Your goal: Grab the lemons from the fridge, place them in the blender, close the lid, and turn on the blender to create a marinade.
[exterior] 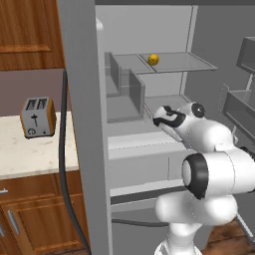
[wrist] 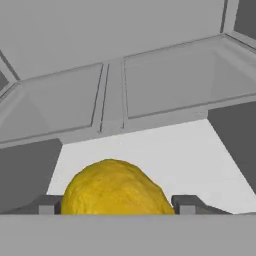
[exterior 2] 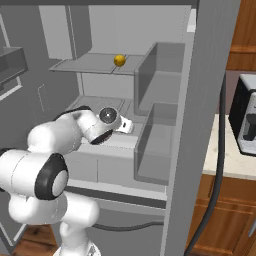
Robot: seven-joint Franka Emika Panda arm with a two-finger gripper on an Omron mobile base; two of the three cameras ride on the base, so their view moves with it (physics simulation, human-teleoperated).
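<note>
A yellow lemon (wrist: 114,184) sits between my two dark fingertips (wrist: 48,205) in the hand view, and both tips press its sides. My gripper (wrist: 117,206) is shut on it, low over a pale shelf inside the fridge (exterior: 83,149). From the base views my hand (exterior: 168,119) (exterior 2: 121,124) reaches into the fridge's (exterior 2: 200,125) middle level, and the held lemon is hidden behind the hand. A second lemon (exterior: 153,59) (exterior 2: 119,60) rests on the glass shelf above. The blender and the lid are out of view.
Translucent bins (exterior: 132,92) (exterior 2: 155,145) stand on the shelves beside my hand. Door racks (exterior: 239,107) hang to the right. A silver toaster (exterior: 37,117) (exterior 2: 246,117) stands on the pale counter (exterior: 35,154) outside the fridge, above wooden cabinets.
</note>
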